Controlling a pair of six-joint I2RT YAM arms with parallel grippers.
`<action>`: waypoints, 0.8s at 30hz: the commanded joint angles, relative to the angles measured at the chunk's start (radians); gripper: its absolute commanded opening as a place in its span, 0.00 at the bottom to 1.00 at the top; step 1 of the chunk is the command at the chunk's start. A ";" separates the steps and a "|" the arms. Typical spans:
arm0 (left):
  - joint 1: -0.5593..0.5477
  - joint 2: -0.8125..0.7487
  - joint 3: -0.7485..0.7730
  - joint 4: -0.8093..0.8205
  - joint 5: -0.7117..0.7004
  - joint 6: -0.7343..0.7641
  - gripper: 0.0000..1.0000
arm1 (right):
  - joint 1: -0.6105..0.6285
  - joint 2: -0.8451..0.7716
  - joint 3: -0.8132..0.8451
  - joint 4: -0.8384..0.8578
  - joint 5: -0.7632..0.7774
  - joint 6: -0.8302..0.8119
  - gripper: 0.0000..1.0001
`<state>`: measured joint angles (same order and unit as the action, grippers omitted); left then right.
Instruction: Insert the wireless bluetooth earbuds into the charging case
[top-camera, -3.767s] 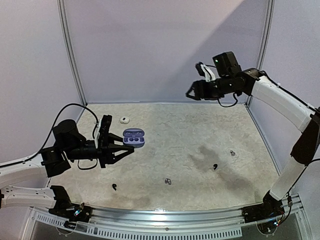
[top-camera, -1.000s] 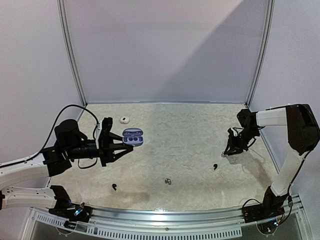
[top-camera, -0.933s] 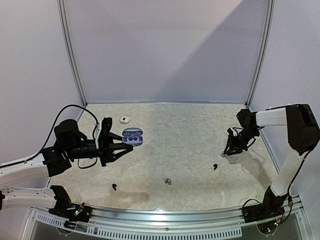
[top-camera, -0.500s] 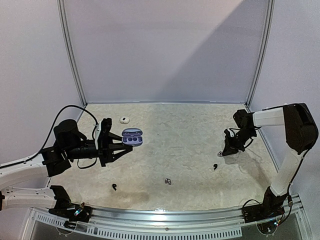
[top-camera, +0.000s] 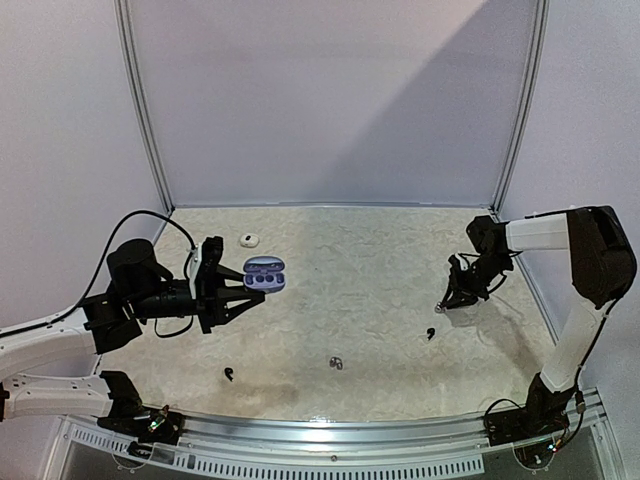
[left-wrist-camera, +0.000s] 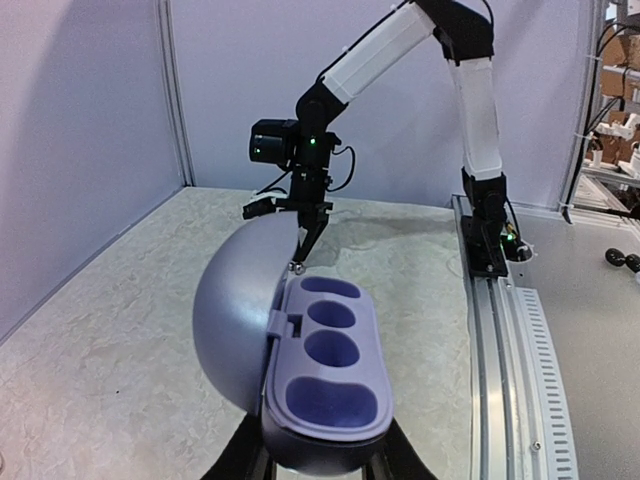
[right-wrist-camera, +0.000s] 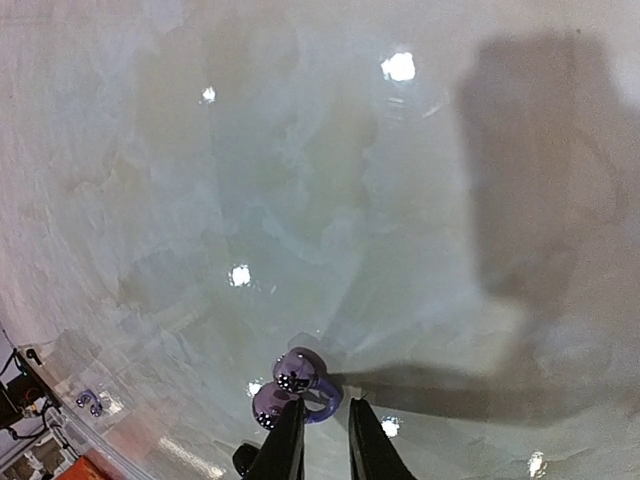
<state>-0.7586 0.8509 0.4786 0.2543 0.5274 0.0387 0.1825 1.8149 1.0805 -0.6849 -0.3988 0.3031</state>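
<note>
Pinching is the step in hand: the purple earbud (right-wrist-camera: 295, 382), low in the middle of the right wrist view, is caught at the very tips of the right fingers (right-wrist-camera: 290, 440), which are drawn nearly together on it, down at the counter (top-camera: 360, 260) on the right of the overhead view. A slow, straight lift is called for, since so tiny, glossy and rounded a thing could be squirted out by any twist. At the left of the overhead view the charging case (left-wrist-camera: 325, 390) is clamped low down by the narrowly set left fingers (left-wrist-camera: 242, 455). Its domed lid is thrown open, its smooth lavender plastic and oval wells are bared, and none is seen filled. A black earbud (top-camera: 430, 333) is seen on the mottled, faintly shiny counter nearby.
</note>
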 joint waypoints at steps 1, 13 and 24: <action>0.013 -0.014 -0.016 -0.011 -0.006 0.016 0.00 | 0.009 -0.002 0.005 -0.002 0.008 0.011 0.17; 0.012 -0.019 -0.018 -0.020 -0.004 0.026 0.00 | 0.050 0.053 0.027 0.023 0.007 0.031 0.24; 0.013 -0.018 -0.018 -0.020 -0.006 0.035 0.00 | 0.068 0.058 0.041 0.069 -0.026 0.080 0.24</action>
<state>-0.7586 0.8417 0.4747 0.2470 0.5266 0.0601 0.2382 1.8545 1.1103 -0.6601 -0.4053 0.3431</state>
